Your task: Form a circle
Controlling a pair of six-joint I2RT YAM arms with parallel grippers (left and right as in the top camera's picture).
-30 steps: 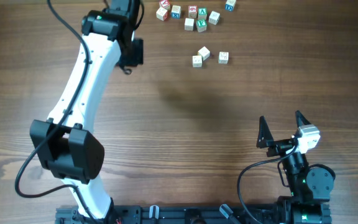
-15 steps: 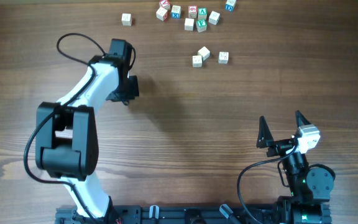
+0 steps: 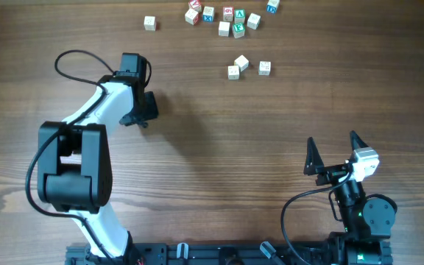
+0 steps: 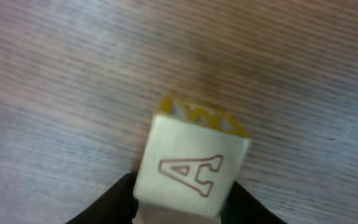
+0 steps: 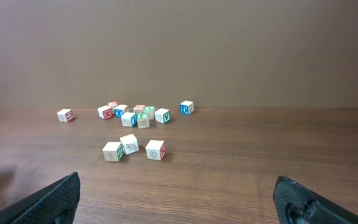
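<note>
well left of the three-cube cluster (image 3: 241,63), no circle yet, the left gripper (image 3: 143,110) flanks a letter-a cube (image 4: 191,171); pinching or loosening, i cannot tell. cubes look light, rigid, smooth: take opposite flat faces. a second ago this arm stretched farther, up-left of the cluster. right gripper (image 3: 335,152), below-right, stays wide open, empty.

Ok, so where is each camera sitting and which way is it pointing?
Overhead: fixed above the table, looking straight down; both arms, left gripper and right gripper show.
Left wrist: on the left arm, facing down at an A block between its fingers.
Right wrist: low on the right arm, facing across the table at the scattered blocks; its open fingers show.
Shared: overhead and right wrist both see the three-block group.
</note>
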